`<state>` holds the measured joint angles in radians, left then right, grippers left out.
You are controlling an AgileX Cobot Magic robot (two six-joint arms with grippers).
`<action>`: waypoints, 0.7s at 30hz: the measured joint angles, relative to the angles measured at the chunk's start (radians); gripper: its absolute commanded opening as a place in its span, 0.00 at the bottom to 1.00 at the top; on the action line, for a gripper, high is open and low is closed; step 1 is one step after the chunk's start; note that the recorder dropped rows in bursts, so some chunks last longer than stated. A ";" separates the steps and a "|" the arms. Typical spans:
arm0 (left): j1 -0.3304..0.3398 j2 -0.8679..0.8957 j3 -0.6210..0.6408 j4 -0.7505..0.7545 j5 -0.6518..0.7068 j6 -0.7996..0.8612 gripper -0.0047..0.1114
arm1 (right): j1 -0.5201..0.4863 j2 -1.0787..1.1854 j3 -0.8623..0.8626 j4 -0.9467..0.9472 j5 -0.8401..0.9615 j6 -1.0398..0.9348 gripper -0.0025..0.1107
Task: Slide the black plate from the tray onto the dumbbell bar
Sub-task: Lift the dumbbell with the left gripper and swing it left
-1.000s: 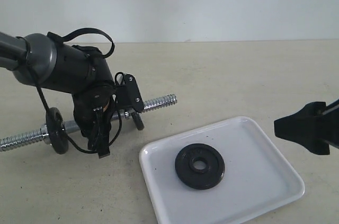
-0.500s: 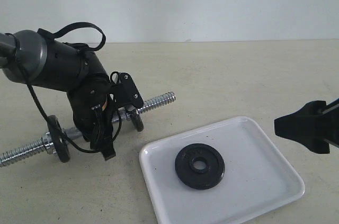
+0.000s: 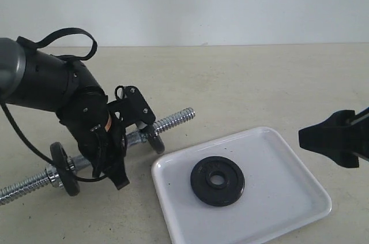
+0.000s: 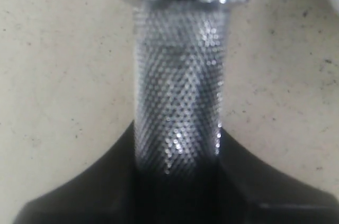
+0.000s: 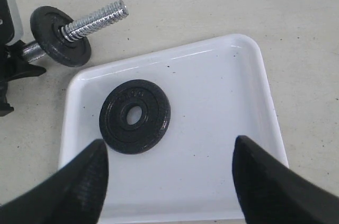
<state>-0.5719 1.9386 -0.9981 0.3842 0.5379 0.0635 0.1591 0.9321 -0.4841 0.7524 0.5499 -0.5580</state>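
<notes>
black plate (image 3: 217,180) lies flat in tray (image 3: 288,198); left end effector (image 3: 125,140) pinches dumbbell bar (image 3: 173,119), right end effector (image 5: 169,147) spread.

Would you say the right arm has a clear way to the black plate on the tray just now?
Probably yes: the right hand hangs open by the tray, the black plate lies flat with nothing over it, and the left hand is away, gripping the dumbbell bar.

The round black cast-iron plate (image 3: 217,180) looks rough and matt. The white rectangular tray (image 3: 282,198) is smooth and glossy. The chrome steel dumbbell bar (image 4: 177,91) gleams, its middle knurled. The beige bench (image 3: 259,82) is matt and speckled.
</notes>
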 measured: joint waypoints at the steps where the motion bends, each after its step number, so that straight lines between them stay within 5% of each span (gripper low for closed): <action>1: 0.002 -0.004 0.013 0.002 -0.008 0.002 0.08 | 0.000 0.000 0.000 0.000 0.000 -0.001 0.56; 15: 0.044 -0.023 0.073 -0.003 -0.118 -0.013 0.09 | 0.000 0.000 0.000 0.000 0.000 -0.005 0.56; 21: 0.049 -0.023 0.077 -0.003 -0.144 -0.035 0.37 | 0.000 0.000 0.000 0.000 -0.004 -0.005 0.56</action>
<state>-0.5233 1.9157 -0.9211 0.3809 0.3938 0.0290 0.1591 0.9321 -0.4841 0.7524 0.5457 -0.5632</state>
